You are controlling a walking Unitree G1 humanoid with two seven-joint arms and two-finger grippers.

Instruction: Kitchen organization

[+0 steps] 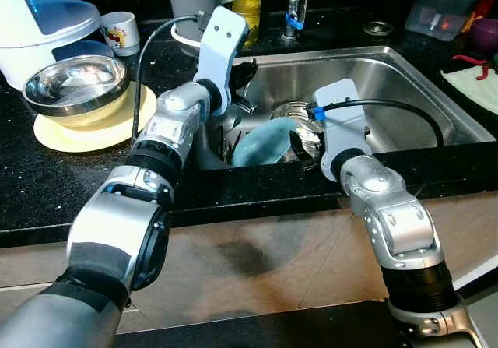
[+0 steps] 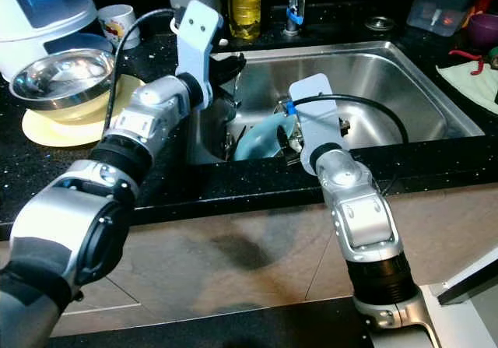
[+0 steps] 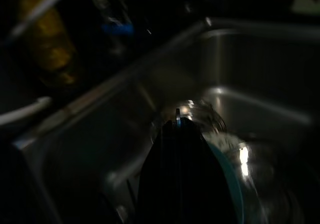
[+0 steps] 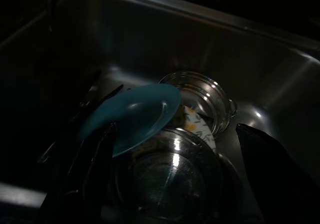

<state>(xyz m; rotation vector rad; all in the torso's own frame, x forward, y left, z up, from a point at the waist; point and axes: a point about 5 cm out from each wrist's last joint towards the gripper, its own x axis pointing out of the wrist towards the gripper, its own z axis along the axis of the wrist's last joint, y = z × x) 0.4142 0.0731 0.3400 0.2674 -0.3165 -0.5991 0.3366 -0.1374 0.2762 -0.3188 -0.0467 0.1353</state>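
Teal plate [image 4: 132, 115] is sitting tilted inside the steel sink [image 1: 405, 83], leaning over a glass lid [image 4: 170, 181] and just beside a clear glass bowl [image 4: 202, 96], with a patterned dish [image 4: 192, 124] peeking out between them. My left gripper [image 1: 241, 79] is in the air above the sink's left side, clear of the plate; in my left wrist view its fingers [image 3: 177, 169] are looking pressed together into one dark wedge with the teal rim beside it, but they are not pinching the plate. My right gripper [image 4: 165, 184] is hovering low over the front of the sink, its two fingers spread wide either side of the lid. Outward from the sink, a steel bowl [image 1: 75, 83] is resting on a pale yellow plate [image 1: 93, 130] on the black counter [image 1: 47, 184] to the sink's left, with a small printed cup [image 1: 120, 30] and a white appliance [image 1: 43, 21] behind. Behind the sink a yellow bottle [image 1: 247, 1] is standing beside the tap [image 1: 293, 9].
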